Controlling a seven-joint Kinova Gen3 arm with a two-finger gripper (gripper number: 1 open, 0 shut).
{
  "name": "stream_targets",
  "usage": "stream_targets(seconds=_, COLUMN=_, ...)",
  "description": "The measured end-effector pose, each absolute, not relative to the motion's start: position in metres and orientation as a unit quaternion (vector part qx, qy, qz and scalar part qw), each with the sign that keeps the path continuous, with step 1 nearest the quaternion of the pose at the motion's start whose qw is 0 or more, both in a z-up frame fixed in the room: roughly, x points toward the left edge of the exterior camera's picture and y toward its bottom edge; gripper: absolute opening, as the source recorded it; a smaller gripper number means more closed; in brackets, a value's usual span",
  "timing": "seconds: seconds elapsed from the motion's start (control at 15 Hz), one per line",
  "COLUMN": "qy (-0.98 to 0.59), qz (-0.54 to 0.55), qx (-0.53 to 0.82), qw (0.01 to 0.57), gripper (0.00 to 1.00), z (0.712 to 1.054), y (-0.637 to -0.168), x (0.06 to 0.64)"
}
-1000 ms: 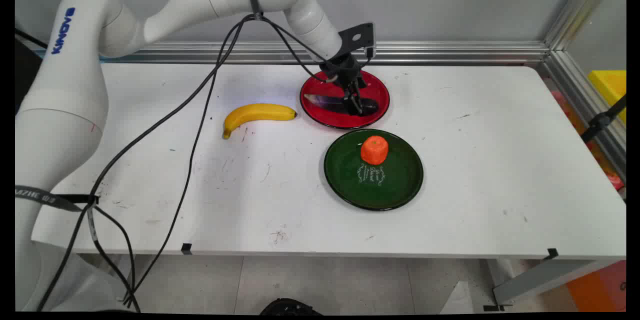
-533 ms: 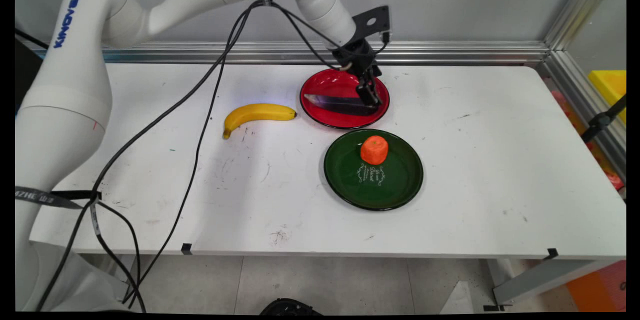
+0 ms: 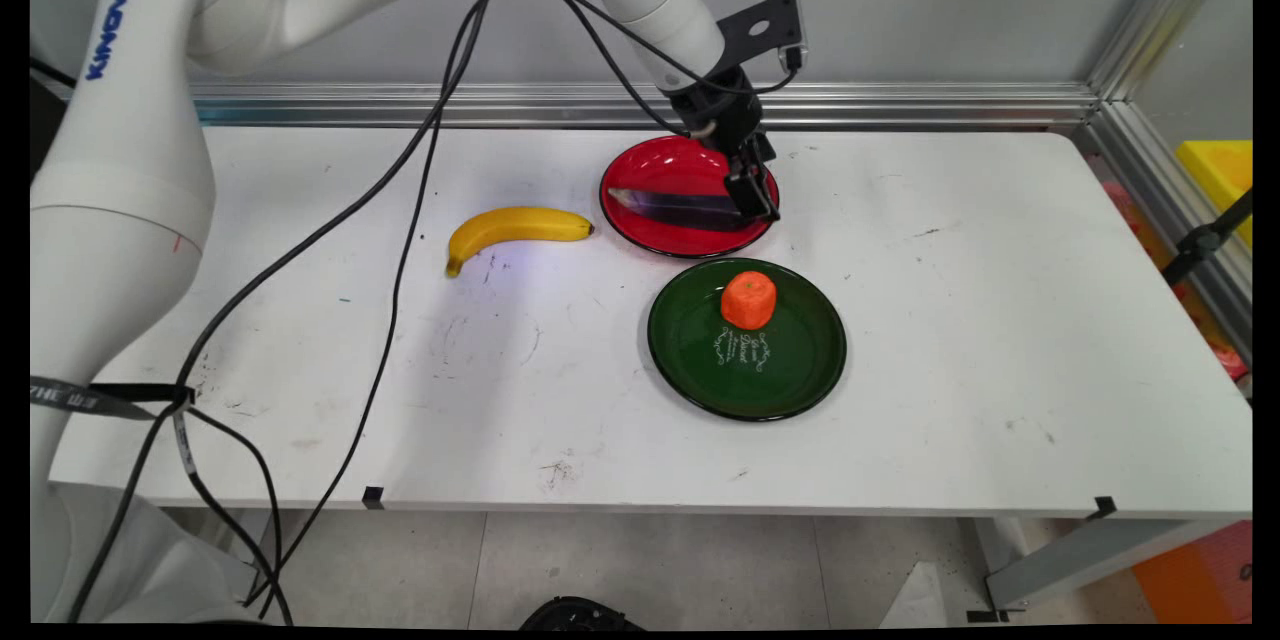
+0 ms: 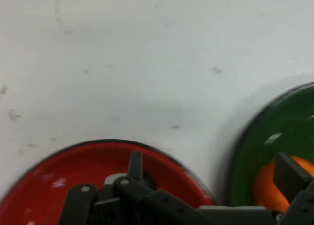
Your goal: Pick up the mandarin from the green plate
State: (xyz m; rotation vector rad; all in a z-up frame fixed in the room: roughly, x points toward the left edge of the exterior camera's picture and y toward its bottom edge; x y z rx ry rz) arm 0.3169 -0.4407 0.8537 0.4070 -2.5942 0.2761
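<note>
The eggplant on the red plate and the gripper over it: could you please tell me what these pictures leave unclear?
- Eggplant's right end: main view, hidden behind the gripper; the open gripper is not holding it.
- Eggplant in the hand view: mostly hidden by the gripper's black linkage above the red plate.
- Orange fruit: hand view, cut by the bottom edge and partly covered by a finger.
- Green plate lettering: main view, too small to read.

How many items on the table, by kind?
Plates: 2, a red plate and a green plate
Fruit: 2, a banana and an orange fruit
Vegetables: 1, an eggplant on the red plate, at the gripper
Total: 5
</note>
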Motion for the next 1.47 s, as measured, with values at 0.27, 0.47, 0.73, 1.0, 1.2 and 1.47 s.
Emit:
stream_targets(seconds=0.27, qy=-0.954, qz=0.071, qx=0.163, qw=0.243, gripper=1.00, z=0.866, y=-0.407, x=0.307)
stream_targets(seconds=0.47, qy=-0.956, qz=0.055, qx=0.168, qw=0.236, gripper=1.00, z=0.868, y=-0.387, x=0.302)
stream_targets(seconds=0.73, qy=-0.959, qz=0.048, qx=0.167, qw=0.224, gripper=1.00, z=0.858, y=-0.363, x=0.300)
stream_targets(seconds=1.0, qy=-0.960, qz=0.050, qx=0.168, qw=0.218, gripper=1.00, z=0.845, y=-0.352, x=0.295)
stream_targets(seconds=1.2, qy=-0.959, qz=0.059, qx=0.173, qw=0.216, gripper=1.00, z=0.832, y=-0.348, x=0.290)
stream_targets(seconds=1.47, qy=-0.956, qz=0.082, qx=0.184, qw=0.211, gripper=1.00, z=0.819, y=-0.353, x=0.287)
